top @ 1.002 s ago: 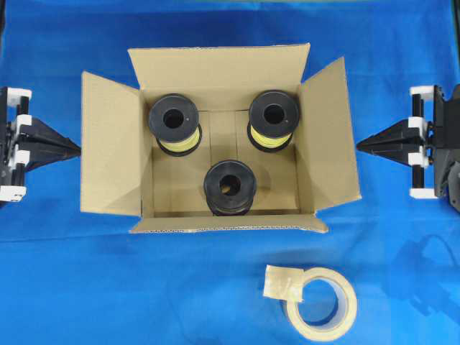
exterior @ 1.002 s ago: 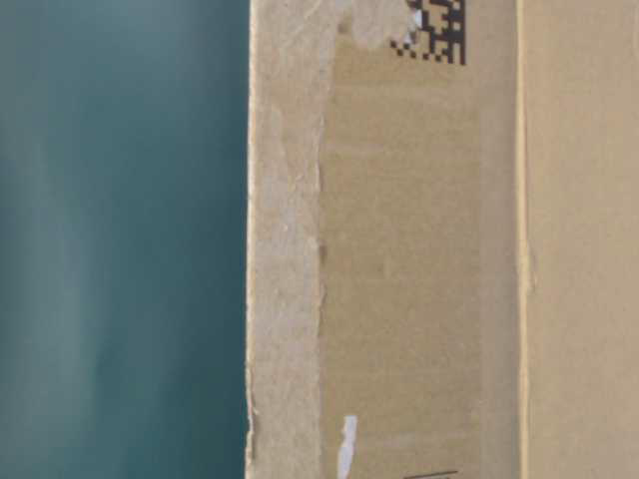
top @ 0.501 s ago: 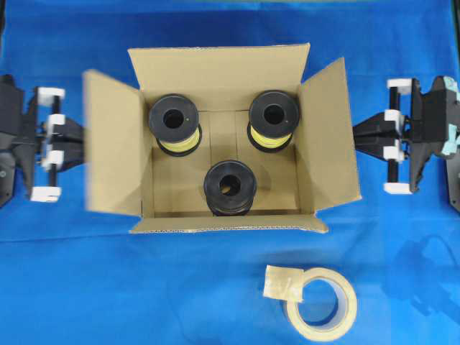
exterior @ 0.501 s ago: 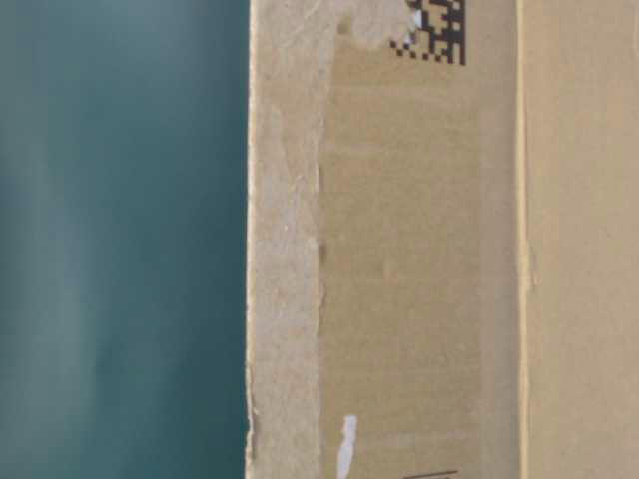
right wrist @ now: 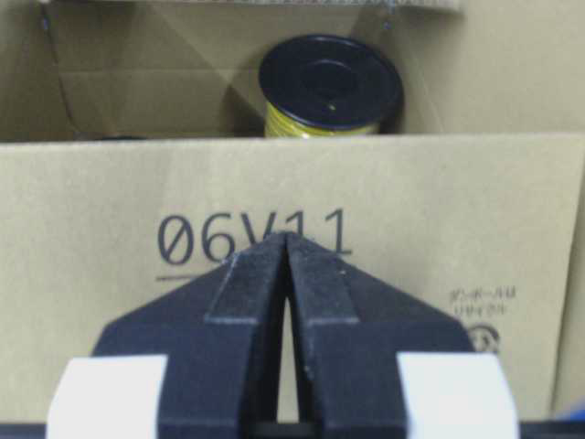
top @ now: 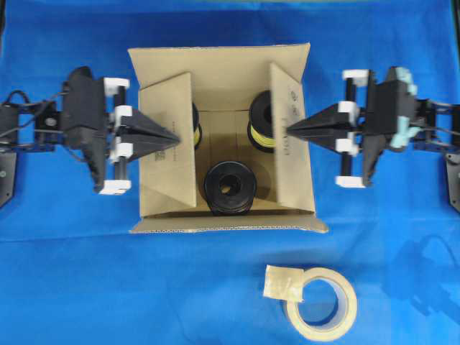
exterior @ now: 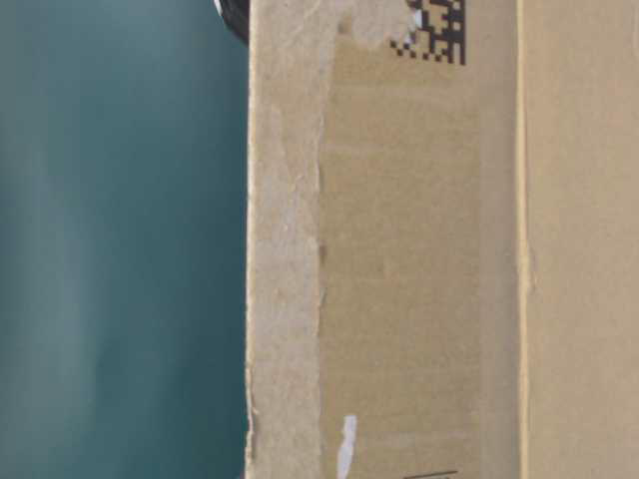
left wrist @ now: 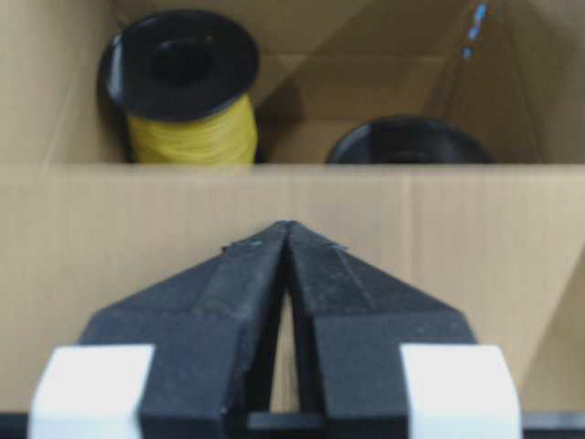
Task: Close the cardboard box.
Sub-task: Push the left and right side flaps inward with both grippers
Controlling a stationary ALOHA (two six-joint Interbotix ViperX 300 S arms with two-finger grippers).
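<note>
The cardboard box (top: 223, 68) stands open in the middle of the blue table. Its left flap (top: 169, 144) and right flap (top: 291, 140) stand tilted inward over the opening. The far flap and near flap lie folded outward. My left gripper (top: 176, 136) is shut and empty, its tip pressed against the left flap's outer face (left wrist: 137, 238). My right gripper (top: 287, 130) is slightly open and empty, its tip against the right flap's printed outer face (right wrist: 457, 210). The table-level view shows the box wall (exterior: 419, 259) and the table beside it.
Three black spools sit inside the box, two wound with yellow (top: 264, 129) and one at the front (top: 230, 188). A beige tape roll (top: 320, 302) lies on the table in front of the box, right of centre.
Both arms have moved inward from the table sides. The side flaps, which lay spread outward, now stand pushed up and lean over the box opening.
</note>
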